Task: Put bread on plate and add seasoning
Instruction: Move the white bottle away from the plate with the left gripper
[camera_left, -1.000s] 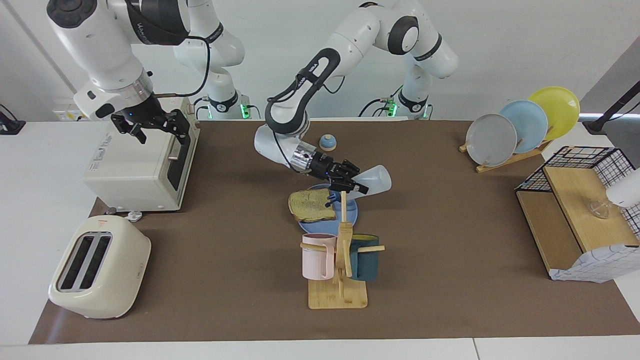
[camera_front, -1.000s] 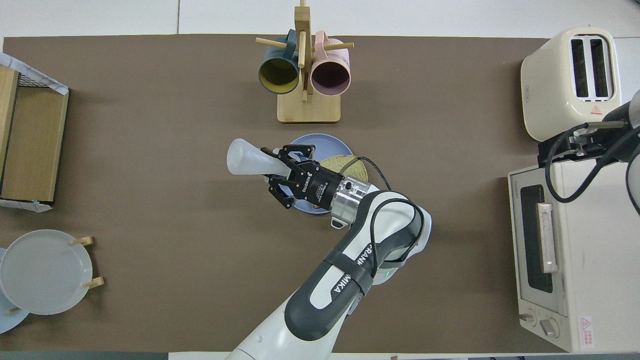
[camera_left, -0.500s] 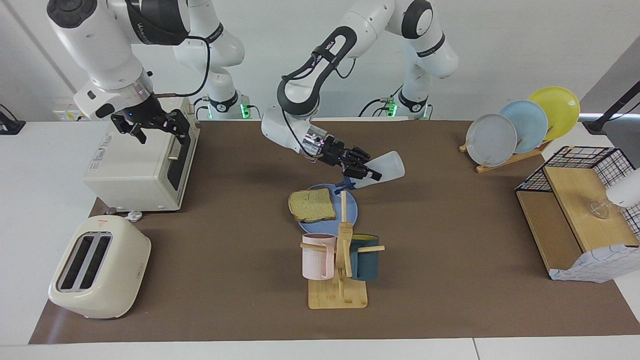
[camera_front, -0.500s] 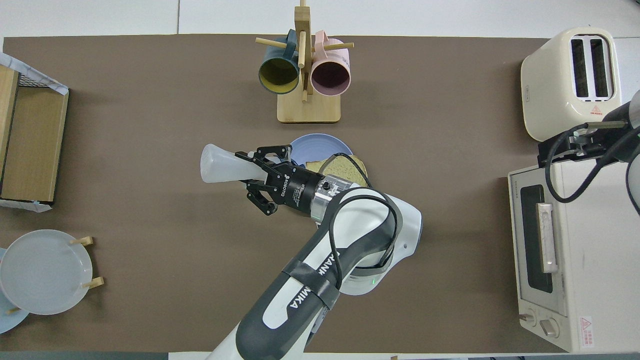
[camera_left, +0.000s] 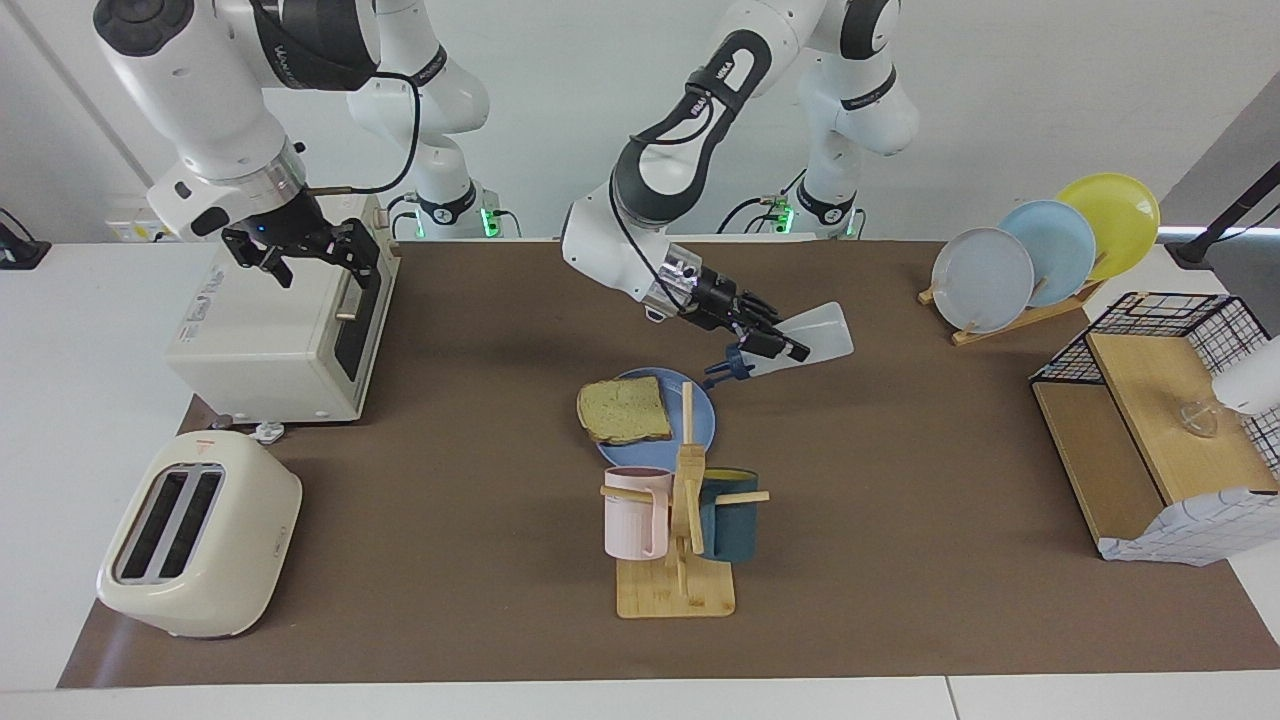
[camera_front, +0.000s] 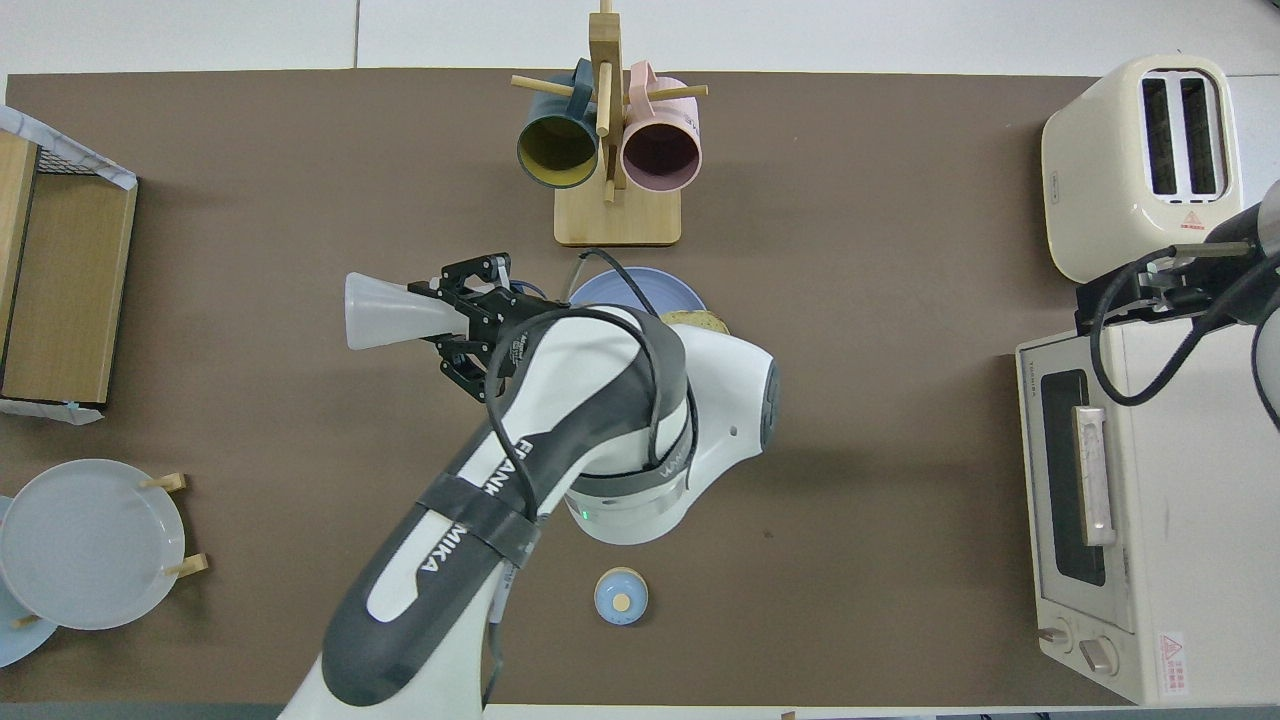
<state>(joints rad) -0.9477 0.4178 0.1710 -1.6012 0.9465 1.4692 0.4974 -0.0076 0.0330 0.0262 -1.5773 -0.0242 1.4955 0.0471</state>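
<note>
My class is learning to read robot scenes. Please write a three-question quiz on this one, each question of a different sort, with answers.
1. True or false: the square slice of toast lies on the flat round blue plate.
2. What does the left hand hold: A, the pink mug; B, the translucent white squeeze bottle; C, the small blue-domed bell?
3. The right hand hangs over the cream toaster ____.

Key: 1 true; 2 B; 3 oven.

Shells: we see glossy white casings on both arms, with dark grey joint bands.
Lettering: we read white FRANKA on a dark band.
Cables: we spot black leads looping outside.
Wrists: silver flanges, black linkage hands.
Bases: green lights glowing.
</note>
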